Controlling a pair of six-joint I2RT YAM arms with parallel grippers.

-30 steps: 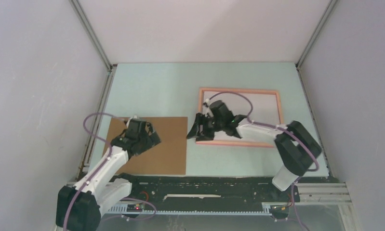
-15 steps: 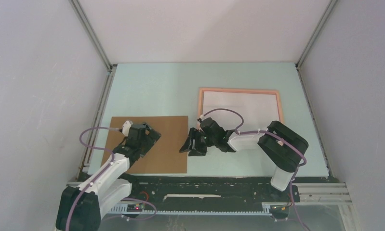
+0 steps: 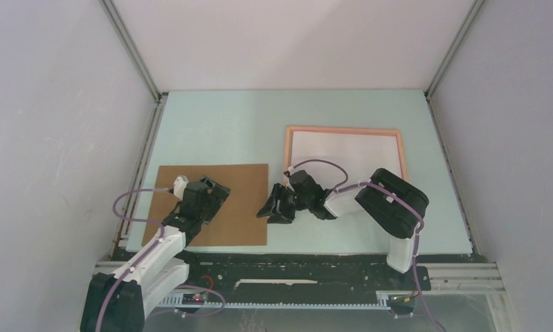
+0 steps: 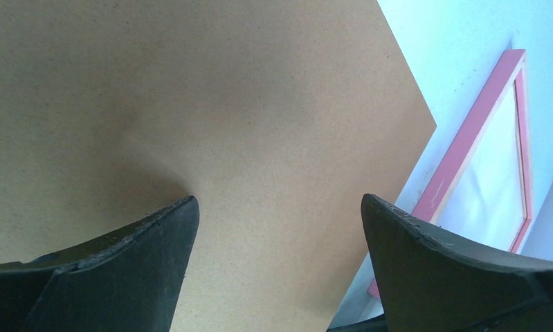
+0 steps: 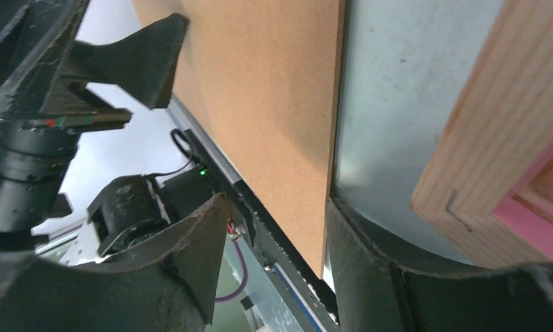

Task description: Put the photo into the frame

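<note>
While the white-backed rectangular paper photo (image 3: 346, 153) seems to lie face down inside the thin salmon-pink wooden frame (image 3: 343, 129) at far right, the plain brown cardboard sheet (image 3: 242, 200) lies apart, perhaps backing yet to fit. Over it the left gripper (image 3: 215, 189) hovers, fingers spread wide and empty. The right gripper (image 3: 269, 208) sits beside its right edge, jaws parted, holding nothing.

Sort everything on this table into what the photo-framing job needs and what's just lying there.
Job: frame; photo, white side up inside it; brown cardboard sheet.
Lying about: nothing.
</note>
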